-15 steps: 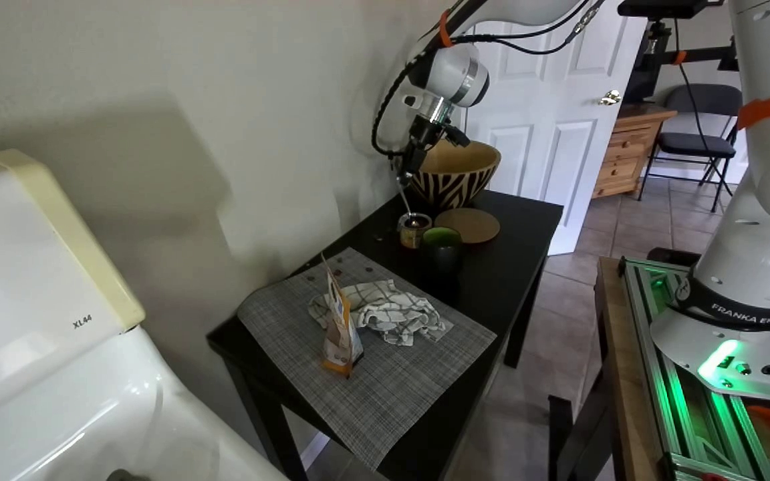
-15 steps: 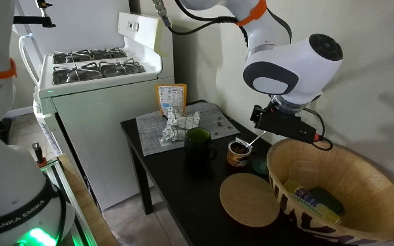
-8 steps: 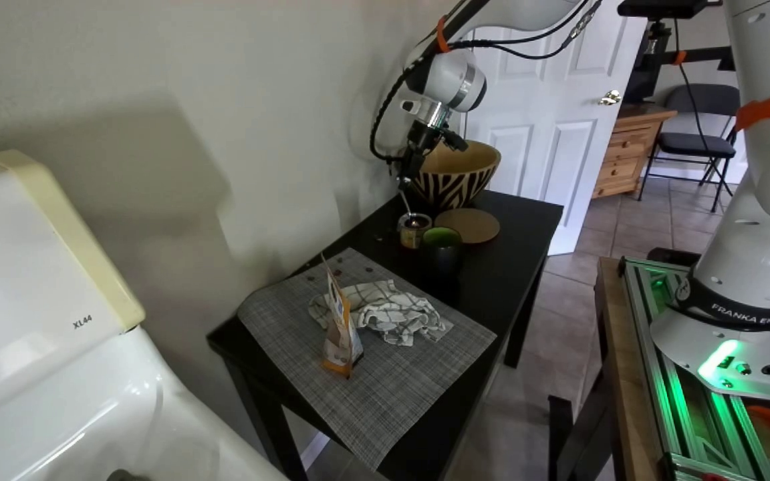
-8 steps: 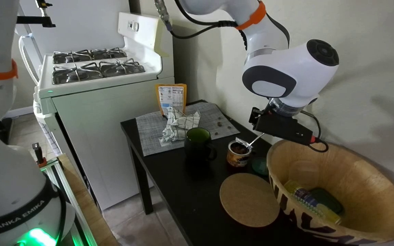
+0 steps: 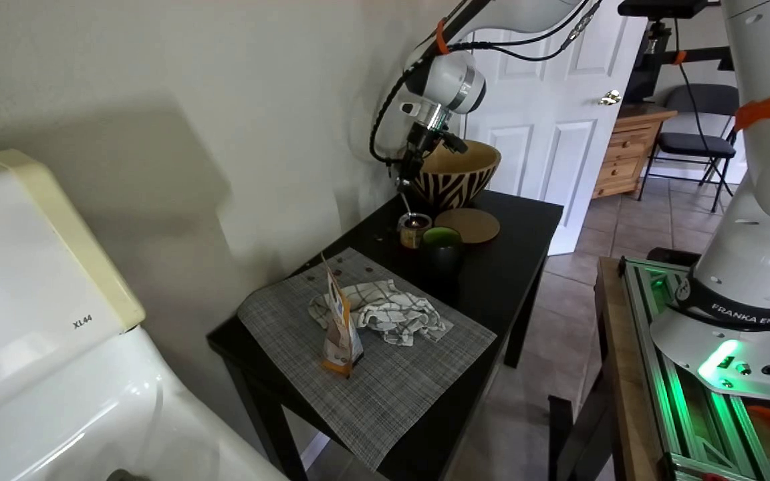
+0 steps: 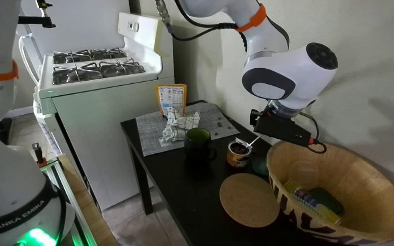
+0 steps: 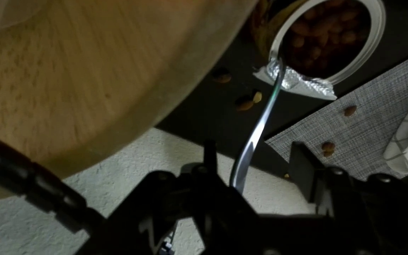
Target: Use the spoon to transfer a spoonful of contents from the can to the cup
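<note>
The can (image 6: pixel 238 159) holds brown nuts and stands upright on the dark table, with torn foil on its rim; it also shows in the wrist view (image 7: pixel 377 26). The metal spoon (image 7: pixel 260 124) leans in the can, its handle slanting up toward my gripper; its bowl end is hidden inside. The cup (image 6: pixel 197 150) is a dark mug with a green inside and a handle, beside the can and out of the wrist view. My gripper (image 7: pixel 254 147) is open above the can. The spoon handle lies between its fingers, nearer one, with a clear gap to the other pad.
A large wooden bowl (image 6: pixel 371 201) stands close to the can and gripper. A round tan board (image 6: pixel 250 201) and green lid (image 6: pixel 259 166) lie near. A placemat (image 5: pixel 385 401) holds a cloth (image 5: pixel 398 314), a pouch (image 5: pixel 341 334) and loose nuts. The wall is close behind.
My gripper has moved slightly down, closer to the can, around the spoon handle. The spoon, can and cup have not visibly moved.
</note>
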Controlling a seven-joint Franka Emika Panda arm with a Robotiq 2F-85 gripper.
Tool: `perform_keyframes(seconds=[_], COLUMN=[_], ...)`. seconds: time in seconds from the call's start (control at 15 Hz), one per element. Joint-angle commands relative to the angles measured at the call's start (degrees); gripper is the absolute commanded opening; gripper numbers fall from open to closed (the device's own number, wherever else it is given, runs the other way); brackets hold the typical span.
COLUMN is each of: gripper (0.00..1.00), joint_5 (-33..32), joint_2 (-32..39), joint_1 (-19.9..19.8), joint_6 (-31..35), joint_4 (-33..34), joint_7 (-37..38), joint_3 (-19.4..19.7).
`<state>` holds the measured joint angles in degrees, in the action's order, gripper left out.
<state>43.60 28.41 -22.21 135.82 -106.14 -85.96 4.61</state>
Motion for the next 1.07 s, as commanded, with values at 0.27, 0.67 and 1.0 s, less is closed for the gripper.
perform_keyframes(seconds=[0.27,0.67,1.0], gripper=[0.05,0.02,0.02], joint_5=[0.14,-0.45,4.45], joint_2=[0.72,-0.70,-3.92], joint_1=[-1.46,-1.76,-2.75], joint_6=[-3.34,-7.86,-8.44], joint_4=[1.81,1.45,-0.87], joint_7=[-2.09,-2.71,-4.94], joint_3=[-1.07,-0.64,-1.06])
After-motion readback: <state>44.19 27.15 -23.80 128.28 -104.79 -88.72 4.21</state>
